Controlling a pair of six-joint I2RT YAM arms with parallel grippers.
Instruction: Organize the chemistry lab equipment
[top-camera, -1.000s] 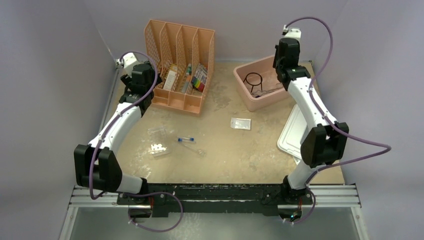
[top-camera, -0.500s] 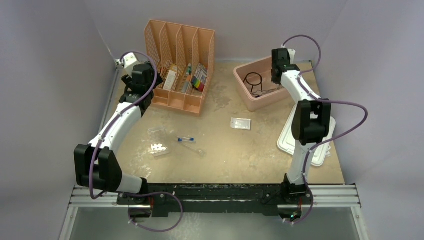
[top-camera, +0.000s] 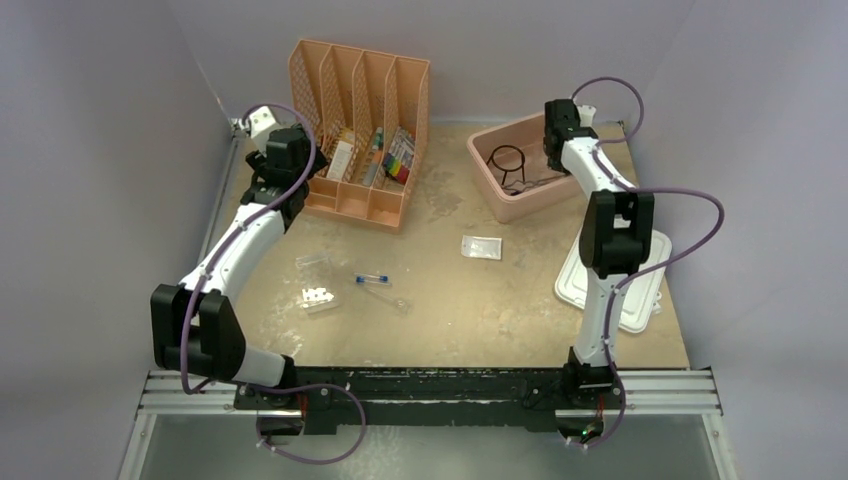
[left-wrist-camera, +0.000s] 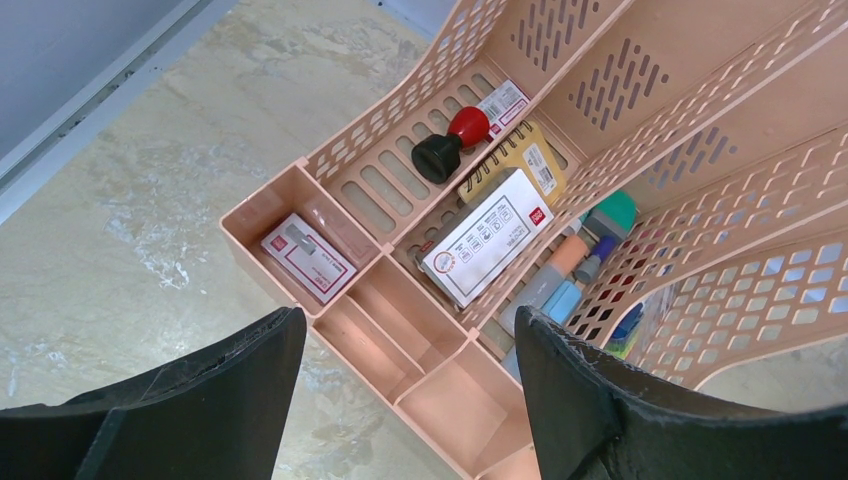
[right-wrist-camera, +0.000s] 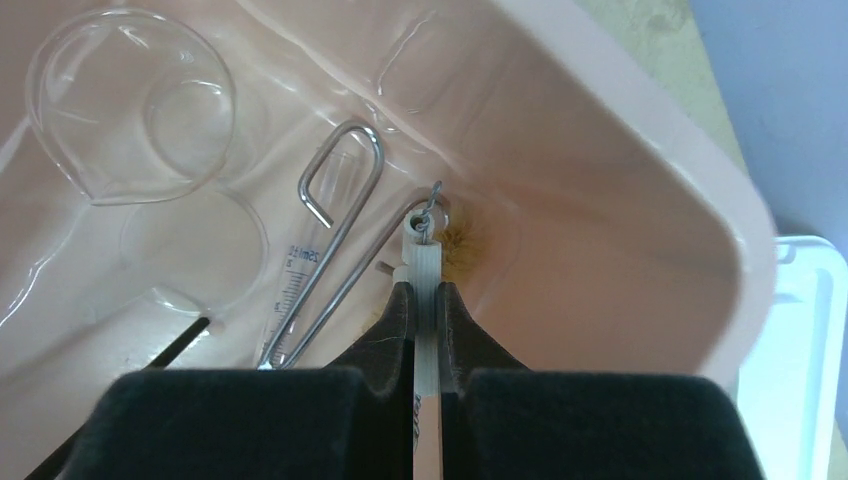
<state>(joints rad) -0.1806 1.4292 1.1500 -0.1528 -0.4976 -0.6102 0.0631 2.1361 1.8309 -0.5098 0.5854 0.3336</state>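
My right gripper (right-wrist-camera: 424, 290) (top-camera: 553, 160) is down inside the pink tub (right-wrist-camera: 620, 170) (top-camera: 500, 208), shut on a thin white bar (right-wrist-camera: 422, 262) with a wire loop at its tip. Beside it in the tub lie metal tongs (right-wrist-camera: 335, 215), a graduated clear tube (right-wrist-camera: 295, 290), a clear beaker (right-wrist-camera: 130, 105) and the black wire ring (top-camera: 507, 160). My left gripper (left-wrist-camera: 408, 330) (top-camera: 303, 172) hangs open and empty over the front left corner of the peach organizer (left-wrist-camera: 430, 400) (top-camera: 365, 205). A blue-capped tube (top-camera: 373, 280) and a small white tube rack (top-camera: 318, 297) lie mid-table.
The tub's white lid (top-camera: 640, 290) (right-wrist-camera: 800, 330) lies at the right edge, partly under the right arm. A small clear bag (top-camera: 481, 247), a clear box (top-camera: 313, 263) and a clear thin tube (top-camera: 387, 296) lie on the table. The organizer's slots hold boxes and a stamp (left-wrist-camera: 450, 145).
The right arm has folded down from high above the tub, bringing its gripper low inside the tub. The left arm has stayed put.
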